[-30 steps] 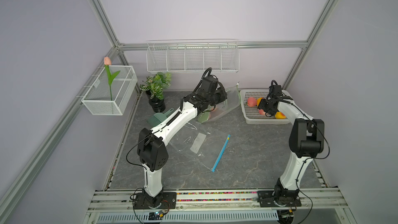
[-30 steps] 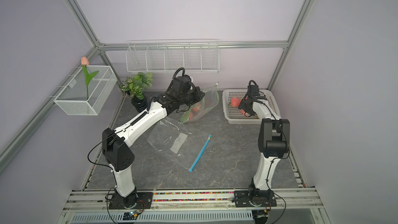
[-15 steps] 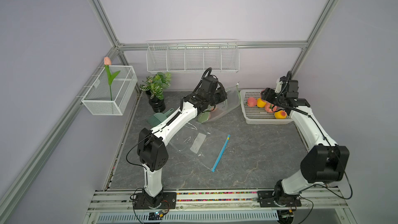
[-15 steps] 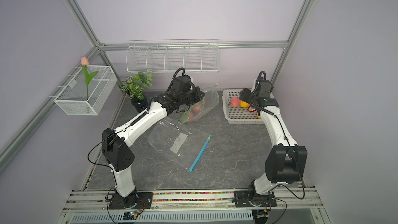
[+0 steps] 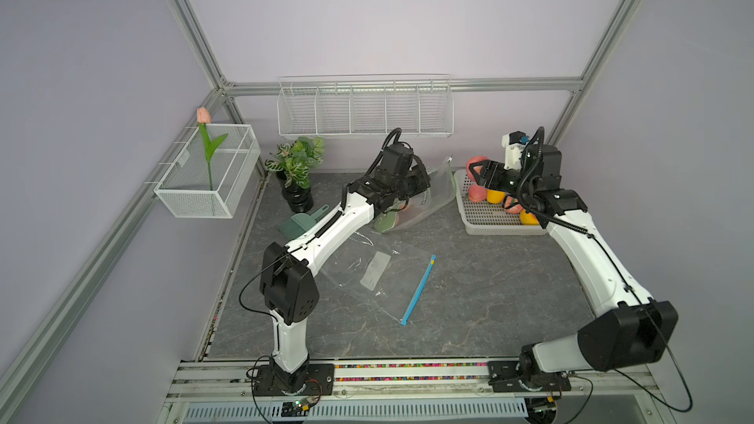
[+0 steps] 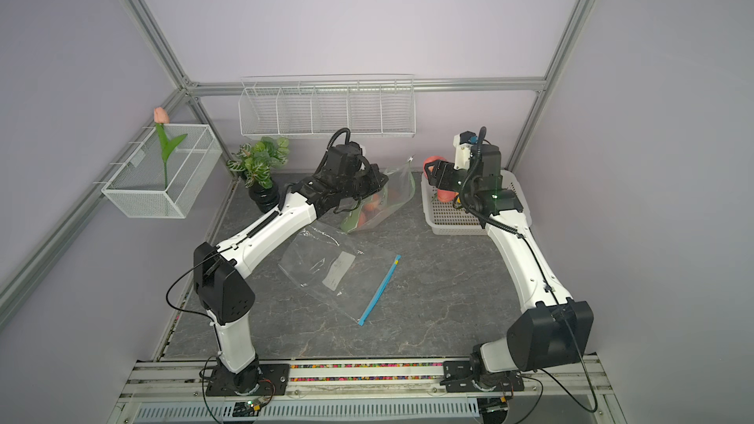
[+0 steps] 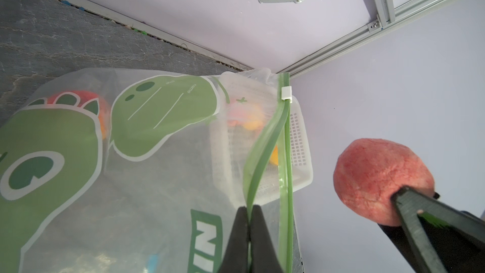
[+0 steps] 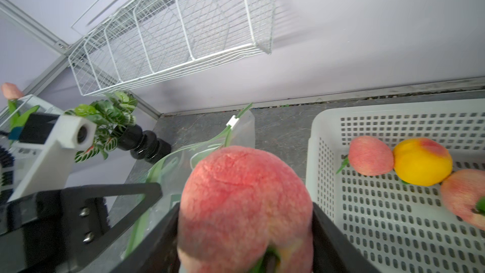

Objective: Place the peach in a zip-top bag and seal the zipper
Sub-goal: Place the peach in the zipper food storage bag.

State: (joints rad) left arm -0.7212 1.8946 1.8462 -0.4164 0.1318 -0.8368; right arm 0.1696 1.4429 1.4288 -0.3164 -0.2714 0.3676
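Note:
A pink peach (image 8: 246, 195) sits between the fingers of my right gripper (image 8: 246, 212), which is shut on it. In both top views the peach (image 5: 474, 165) (image 6: 431, 163) hangs above the left rim of the white basket (image 5: 489, 224), just right of the bag. The zip-top bag (image 7: 157, 179) is frosted with green print and holds some fruit. My left gripper (image 7: 248, 210) is shut on one green zipper lip and holds the mouth up (image 5: 438, 187). The other lip stands apart, with the white slider (image 7: 286, 93) at the far end. The peach (image 7: 380, 179) is beside that mouth.
The basket (image 8: 393, 219) holds more pink peaches (image 8: 370, 154) and two yellow fruits (image 8: 422, 161). A clear bag with a blue zipper (image 5: 379, 275) lies flat mid-table. A potted plant (image 5: 296, 165), a green brush (image 5: 300, 224) and wall wire racks (image 5: 363, 110) stand at the back left.
My right arm has risen out of the basket with the peach and swung left toward the bag's mouth. The left arm and the bag have stayed put.

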